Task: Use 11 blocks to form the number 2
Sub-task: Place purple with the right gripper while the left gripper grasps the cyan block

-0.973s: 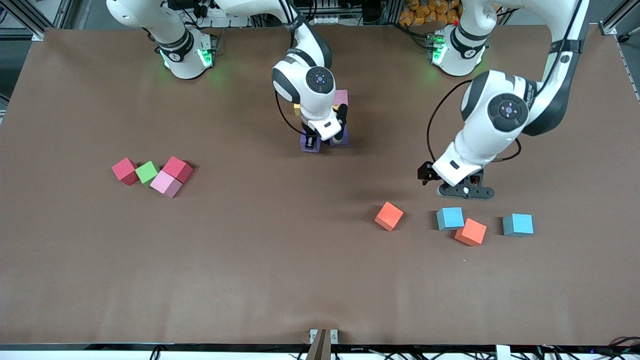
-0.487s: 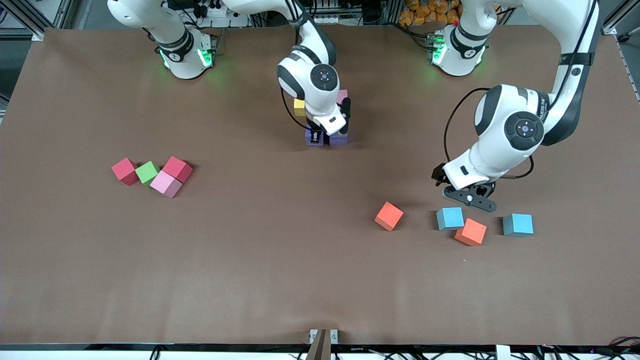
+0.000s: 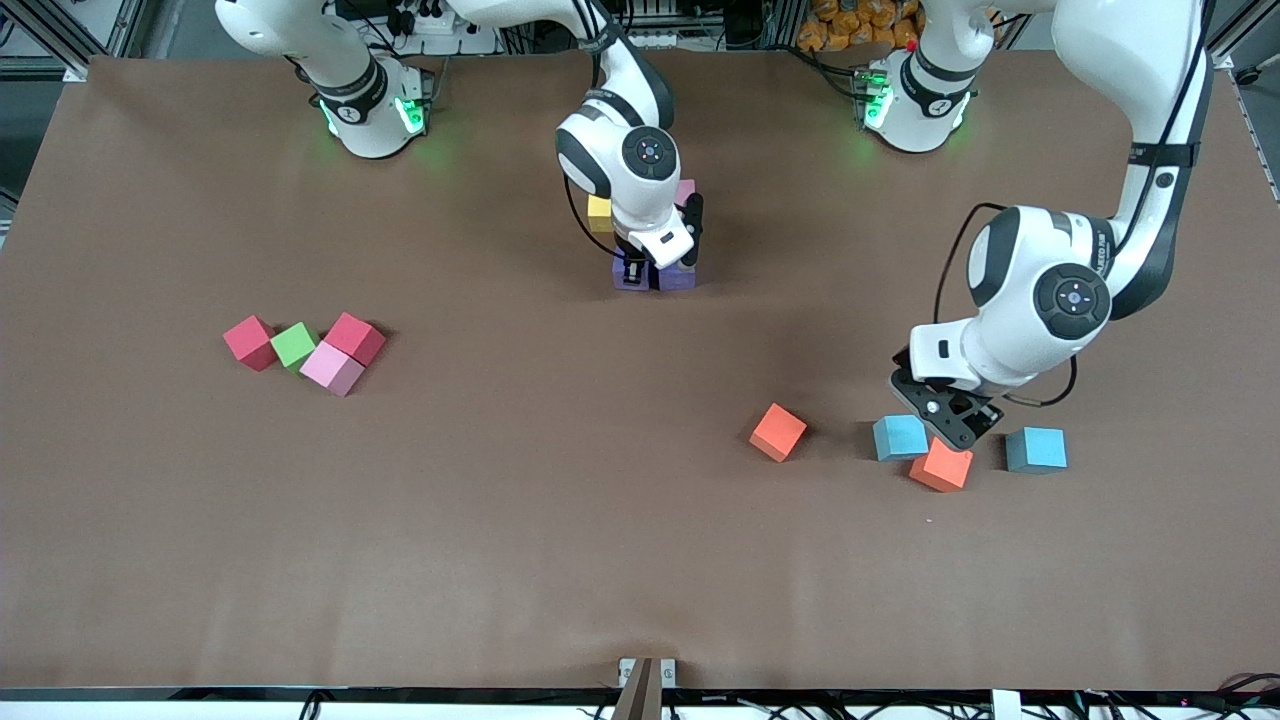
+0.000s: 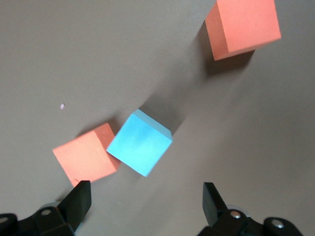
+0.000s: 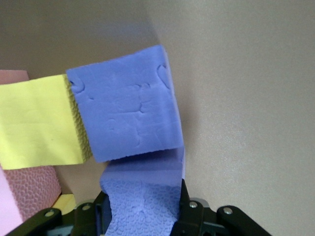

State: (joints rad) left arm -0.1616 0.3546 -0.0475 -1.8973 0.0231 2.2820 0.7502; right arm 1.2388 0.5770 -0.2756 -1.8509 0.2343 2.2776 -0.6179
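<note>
Right tool [image 3: 632, 272] pinches a light, squashy purple block [image 5: 143, 209] by opposite flat faces at the growing number 2 [image 3: 655, 240]; left tool [image 3: 948, 425] gapes wide over a blue block [image 4: 139, 143].

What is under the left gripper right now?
Under the open left gripper lie a light blue block and an orange block, touching at the corners. Its body hides part of that orange block in the front view.
</note>
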